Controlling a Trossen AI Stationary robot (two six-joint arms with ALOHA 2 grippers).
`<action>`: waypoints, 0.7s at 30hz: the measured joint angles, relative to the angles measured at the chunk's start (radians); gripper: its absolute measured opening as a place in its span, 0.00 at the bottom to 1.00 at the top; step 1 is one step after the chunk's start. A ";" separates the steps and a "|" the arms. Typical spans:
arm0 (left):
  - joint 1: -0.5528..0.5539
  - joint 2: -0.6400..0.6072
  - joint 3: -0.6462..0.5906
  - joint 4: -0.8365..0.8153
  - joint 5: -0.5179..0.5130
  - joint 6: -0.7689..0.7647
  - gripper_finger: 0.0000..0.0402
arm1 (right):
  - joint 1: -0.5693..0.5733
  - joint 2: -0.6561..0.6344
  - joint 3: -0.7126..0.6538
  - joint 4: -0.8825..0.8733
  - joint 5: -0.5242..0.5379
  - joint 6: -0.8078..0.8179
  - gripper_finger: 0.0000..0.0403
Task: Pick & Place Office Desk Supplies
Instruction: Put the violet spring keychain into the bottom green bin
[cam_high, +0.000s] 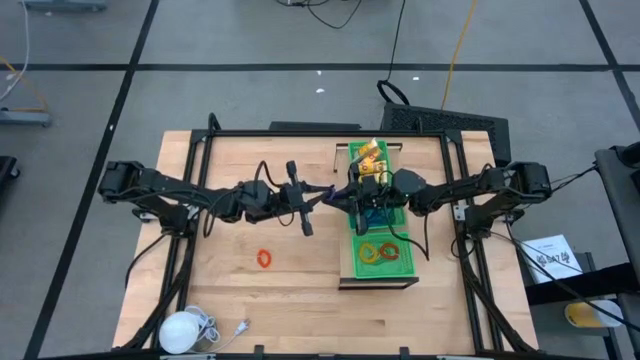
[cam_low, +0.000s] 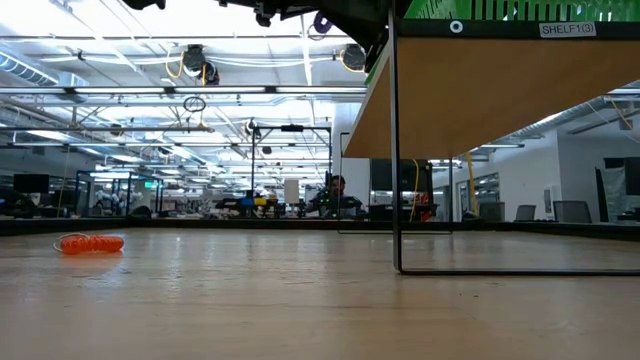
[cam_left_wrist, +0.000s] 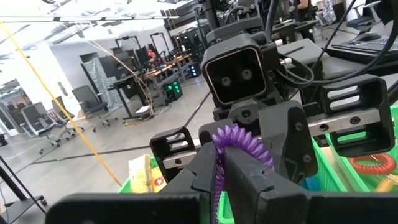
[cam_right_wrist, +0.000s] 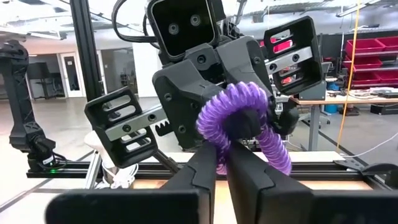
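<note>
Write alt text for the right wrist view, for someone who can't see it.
Two dark gripper fingers are closed on a purple coiled ring, which the left gripper facing the camera also pinches from the far side. That arm's wrist camera sits above its fingers. Behind are a black frame rail and a workshop with red bins.

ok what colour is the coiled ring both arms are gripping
Purple; the coiled ring shows best in the right wrist view.

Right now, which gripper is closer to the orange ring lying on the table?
Left. The left gripper is up and right of the orange ring; the right gripper is farther right, over the green tray.
</note>
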 joint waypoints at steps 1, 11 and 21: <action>0.000 0.000 0.000 0.000 -0.002 0.000 0.07 | 0.000 0.000 0.000 0.000 0.000 0.000 0.05; -0.051 -0.026 -0.002 -0.034 -0.162 0.005 0.32 | 0.000 -0.039 0.000 -0.030 -0.082 -0.008 0.02; -0.090 -0.114 -0.002 -0.182 -0.283 -0.003 0.64 | 0.001 -0.205 0.000 -0.252 -0.227 -0.001 0.01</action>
